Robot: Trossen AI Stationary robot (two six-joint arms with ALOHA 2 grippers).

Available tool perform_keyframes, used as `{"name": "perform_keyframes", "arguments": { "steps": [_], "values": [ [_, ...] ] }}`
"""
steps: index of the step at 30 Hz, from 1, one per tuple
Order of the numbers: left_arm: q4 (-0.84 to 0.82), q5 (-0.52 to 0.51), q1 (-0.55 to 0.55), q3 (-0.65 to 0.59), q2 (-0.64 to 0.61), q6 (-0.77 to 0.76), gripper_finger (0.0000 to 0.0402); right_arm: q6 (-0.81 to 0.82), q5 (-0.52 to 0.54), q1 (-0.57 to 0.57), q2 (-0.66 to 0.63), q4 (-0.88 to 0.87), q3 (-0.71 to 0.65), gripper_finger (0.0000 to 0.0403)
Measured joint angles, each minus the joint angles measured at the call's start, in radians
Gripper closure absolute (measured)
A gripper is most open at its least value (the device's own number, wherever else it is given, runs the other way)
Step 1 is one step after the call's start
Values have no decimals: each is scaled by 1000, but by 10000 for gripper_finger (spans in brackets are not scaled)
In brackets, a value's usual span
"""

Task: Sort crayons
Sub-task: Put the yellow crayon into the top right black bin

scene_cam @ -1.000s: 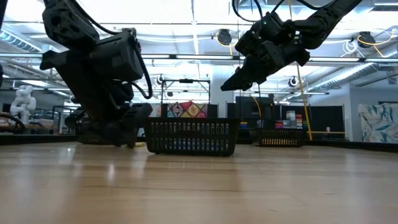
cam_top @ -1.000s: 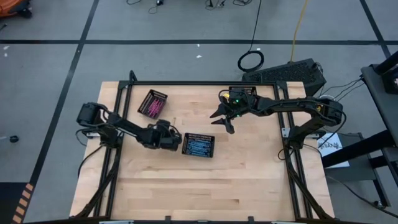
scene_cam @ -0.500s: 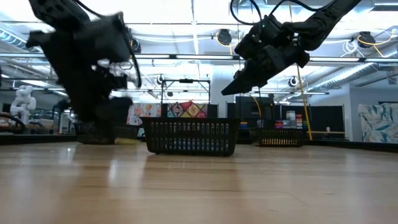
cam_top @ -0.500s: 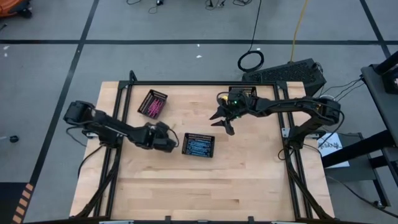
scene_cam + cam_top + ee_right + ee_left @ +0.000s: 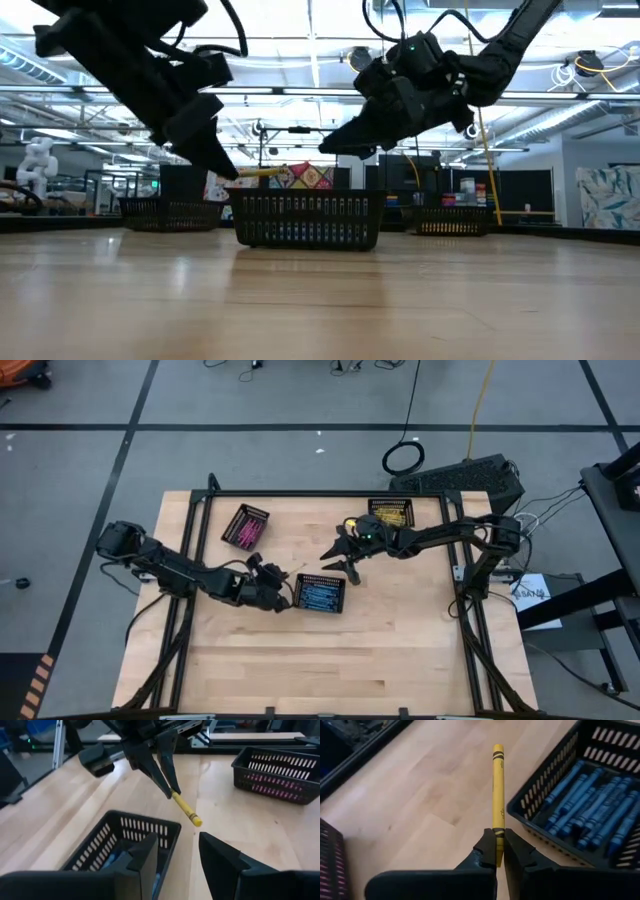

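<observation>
A yellow crayon (image 5: 498, 790) is off the table, with my left gripper (image 5: 500, 847) shut on it just left of the black tray of blue crayons (image 5: 320, 593). In the low view the yellow crayon (image 5: 262, 172) sticks out at about the height of that tray's rim. My right gripper (image 5: 335, 557) hovers open above and beyond the blue tray, its fingers (image 5: 150, 855) pointing toward the crayon (image 5: 186, 809) and touching nothing. A tray of pink crayons (image 5: 246, 525) stands at the far left and a tray of yellow ones (image 5: 390, 512) at the far right. My left gripper pinches the yellow crayon by one end (image 5: 498, 836) between its two fingertips. The fingers slant down from the table's left, and the crayon runs on beyond them in line with them. Its free end (image 5: 198, 822) hangs clear of the table, next to the blue tray's wall.
The three black mesh trays rest on the wooden table top (image 5: 330, 650), whose near half is bare wood. A black frame rail (image 5: 300, 493) runs along the far edge. Beyond it lie cables and a dark case (image 5: 470, 477) on the floor.
My left gripper has risen from the table beside the blue tray and tipped, carrying the yellow crayon up clear of the wood and slightly toward the tray. My right gripper has moved toward the table's left and near edge, closer to the blue tray.
</observation>
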Motion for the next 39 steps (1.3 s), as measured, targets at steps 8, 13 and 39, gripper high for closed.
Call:
{"name": "perform_keyframes", "arguments": {
  "steps": [8,13,39],
  "values": [
    [22,-19,1,16,-4,91,396,123,76,2,58,80,0,268],
    [57,-22,1,16,-4,153,396,162,64,12,111,185,1,234],
    [103,-22,0,17,-5,255,395,153,-61,29,197,219,87,305]
  ]
}}
